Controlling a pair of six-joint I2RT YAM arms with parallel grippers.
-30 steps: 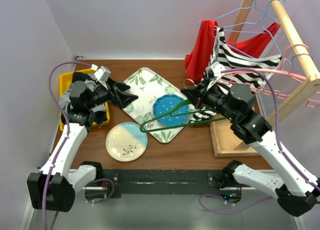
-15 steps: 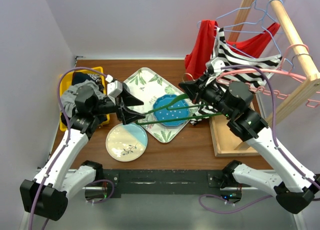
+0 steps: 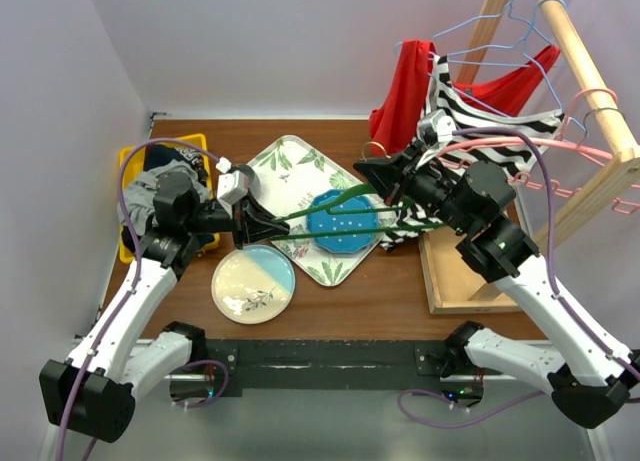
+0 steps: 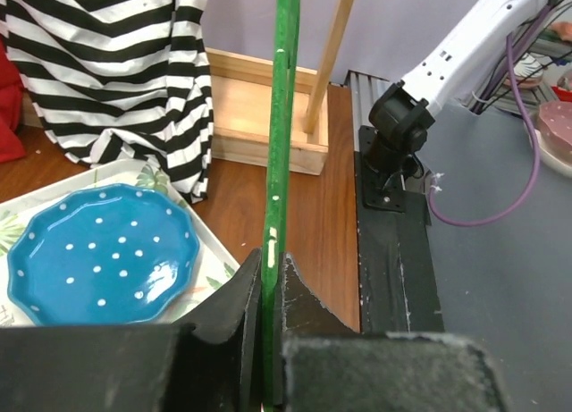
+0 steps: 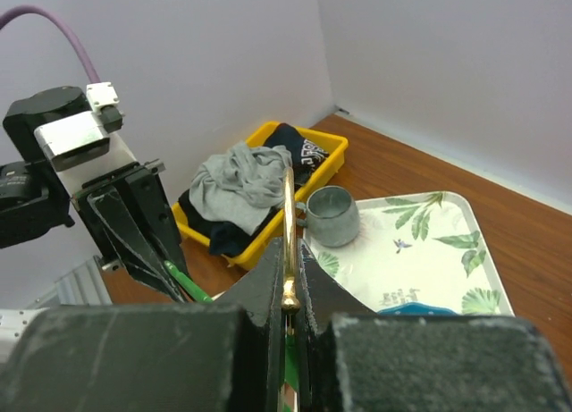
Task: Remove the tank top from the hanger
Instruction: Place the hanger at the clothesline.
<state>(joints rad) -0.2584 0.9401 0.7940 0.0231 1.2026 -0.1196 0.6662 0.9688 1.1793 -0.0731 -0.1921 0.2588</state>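
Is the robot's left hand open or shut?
Shut. In the left wrist view, the left gripper has its jaws pinched tight on the green hanger, with no gap on either side.

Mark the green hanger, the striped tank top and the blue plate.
hanger (image 4: 281,99): left wrist view, on its straight green bar.
tank top (image 4: 107,63): left wrist view, on the middle of the striped fabric.
plate (image 4: 98,256): left wrist view, on its dotted centre.

A leaf-patterned tray (image 3: 290,171) lies at the table's centre, with a blue dotted plate (image 3: 335,219) on its 4 o'clock part. A grey mug (image 5: 331,214) stands by its 9 o'clock corner. A cream-and-blue plate (image 3: 253,284) lies at 7 o'clock. A yellow bin (image 3: 135,161) of crumpled clothes sits at 9 o'clock. A wooden rack (image 3: 600,101) with a red garment (image 3: 400,101) stands at 2 o'clock.
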